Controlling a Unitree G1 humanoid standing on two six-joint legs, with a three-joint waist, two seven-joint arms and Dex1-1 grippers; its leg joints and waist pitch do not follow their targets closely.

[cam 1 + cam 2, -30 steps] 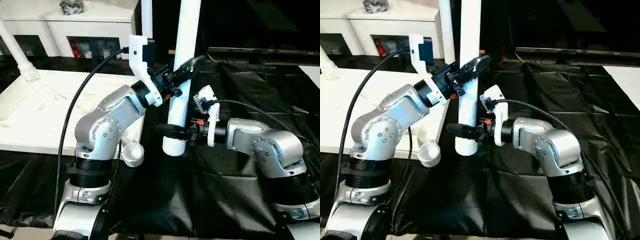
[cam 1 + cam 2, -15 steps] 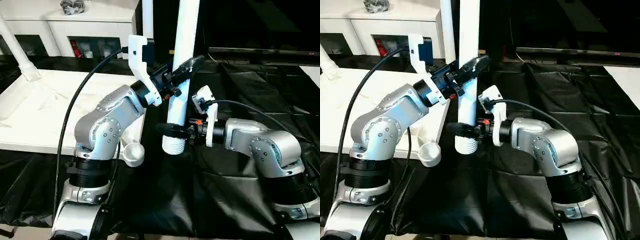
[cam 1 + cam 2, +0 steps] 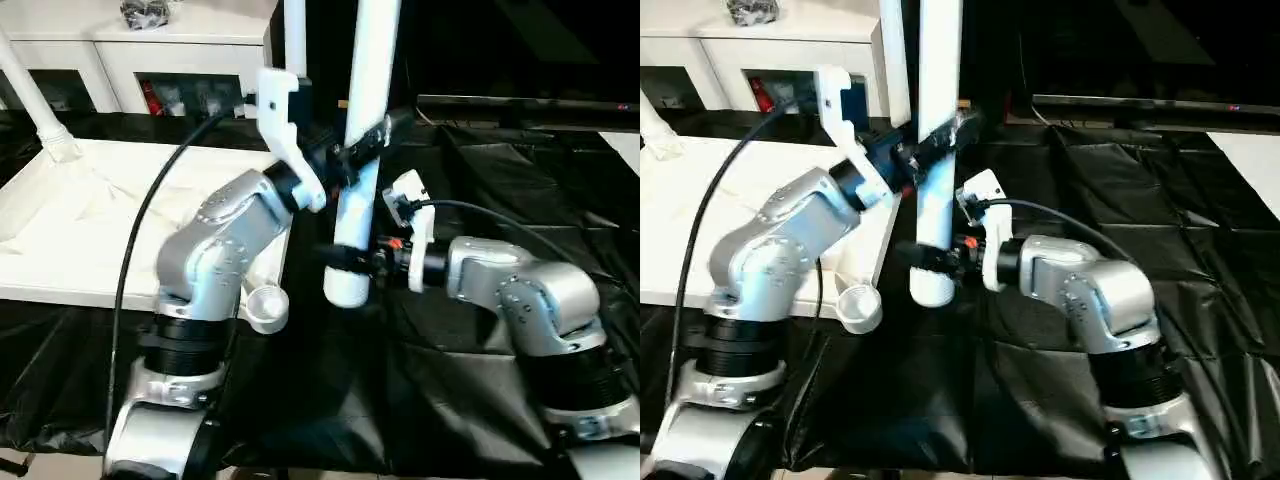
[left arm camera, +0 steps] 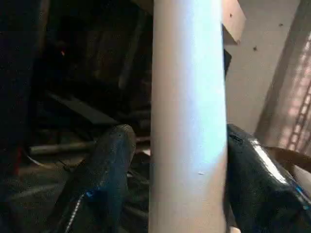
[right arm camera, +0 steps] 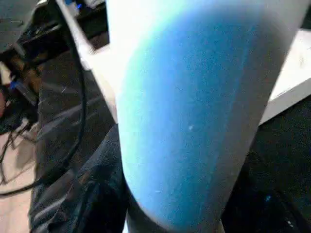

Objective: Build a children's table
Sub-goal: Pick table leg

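The long white tubular plastic leg (image 3: pixel 362 150) stands upright; right gripper (image 3: pixel 345 262) clamps its base, left gripper (image 3: pixel 362 150) straddles it loosely, higher.

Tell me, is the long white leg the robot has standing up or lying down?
Standing up. The leg rises nearly straight, flared end down by the black cloth.
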